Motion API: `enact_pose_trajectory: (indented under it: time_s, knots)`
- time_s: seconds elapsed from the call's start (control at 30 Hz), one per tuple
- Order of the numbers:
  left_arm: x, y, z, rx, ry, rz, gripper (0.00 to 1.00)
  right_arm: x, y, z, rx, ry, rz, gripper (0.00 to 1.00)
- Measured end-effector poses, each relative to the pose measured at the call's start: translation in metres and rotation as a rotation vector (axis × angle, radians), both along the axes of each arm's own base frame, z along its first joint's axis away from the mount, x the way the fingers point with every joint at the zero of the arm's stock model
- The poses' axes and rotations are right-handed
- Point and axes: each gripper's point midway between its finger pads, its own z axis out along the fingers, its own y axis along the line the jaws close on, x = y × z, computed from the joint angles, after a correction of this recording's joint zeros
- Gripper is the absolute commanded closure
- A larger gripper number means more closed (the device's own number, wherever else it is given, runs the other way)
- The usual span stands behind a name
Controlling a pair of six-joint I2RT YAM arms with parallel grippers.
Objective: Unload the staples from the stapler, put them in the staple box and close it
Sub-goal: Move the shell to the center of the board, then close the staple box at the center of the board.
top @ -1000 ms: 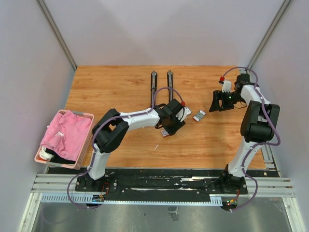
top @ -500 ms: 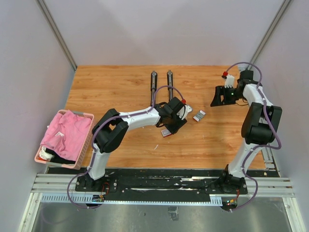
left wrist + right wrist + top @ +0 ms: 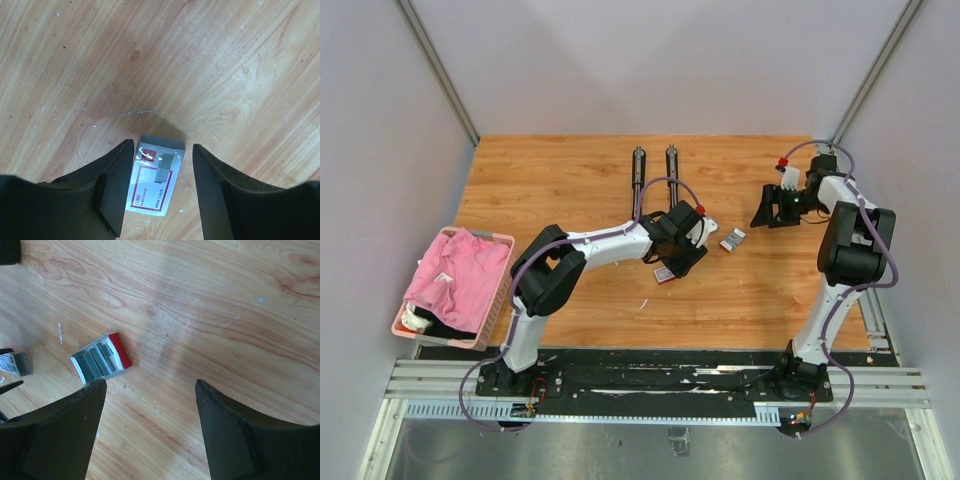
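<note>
The stapler lies at the back middle of the table as two long black bars side by side. Silvery-grey staples sit in rows in a small open tray with a red end, also visible in the top view. My left gripper is open, and its jaws straddle a red-and-white staple box sleeve lying flat on the wood without gripping it. My right gripper is open and empty, right of the tray and above bare wood.
A pink basket with pink cloth stands at the table's left edge. A thin pale sliver lies on the wood in front of the left gripper. The box sleeve also shows at the left edge of the right wrist view.
My right gripper shifted back a little, then came forward and left again, staying open. The left gripper has barely moved.
</note>
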Motion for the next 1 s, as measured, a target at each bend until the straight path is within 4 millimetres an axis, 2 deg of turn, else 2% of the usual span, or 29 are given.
enact_pose_trajectory:
  time_s: [0.1, 0.17, 0.3, 0.47, 0.63, 0.77, 0.83, 0.9, 1.0]
  knots:
    - [0.000, 0.000, 0.000, 0.001, 0.001, 0.000, 0.37, -0.001, 0.002, -0.007, 0.015, 0.021, -0.003, 0.26]
    - [0.000, 0.000, 0.000, 0.002, 0.001, -0.002, 0.25, 0.000, 0.002, -0.013, 0.021, 0.036, -0.003, 0.26]
    - [0.000, 0.003, 0.000, 0.015, -0.004, -0.003, 0.03, 0.006, 0.004, -0.012, 0.032, 0.034, 0.001, 0.26]
    - [0.003, 0.006, 0.013, 0.024, -0.039, -0.024, 0.02, 0.015, 0.005, -0.012, 0.029, 0.025, 0.011, 0.26]
    - [0.004, 0.005, 0.057, -0.029, -0.111, -0.076, 0.02, 0.022, 0.007, -0.012, 0.028, 0.019, 0.036, 0.26]
    - [0.001, 0.004, 0.088, -0.079, -0.162, -0.126, 0.02, 0.020, 0.018, -0.012, 0.021, 0.013, 0.078, 0.27]
    - [-0.003, 0.008, 0.089, -0.081, -0.162, -0.145, 0.02, 0.019, 0.026, -0.013, 0.020, 0.012, 0.102, 0.27]
    - [-0.008, 0.012, 0.081, -0.069, -0.146, -0.160, 0.02, 0.018, 0.034, -0.013, 0.020, 0.015, 0.122, 0.27]
    - [-0.017, 0.020, 0.054, -0.021, -0.095, -0.171, 0.02, 0.015, 0.045, -0.013, 0.021, 0.021, 0.149, 0.27]
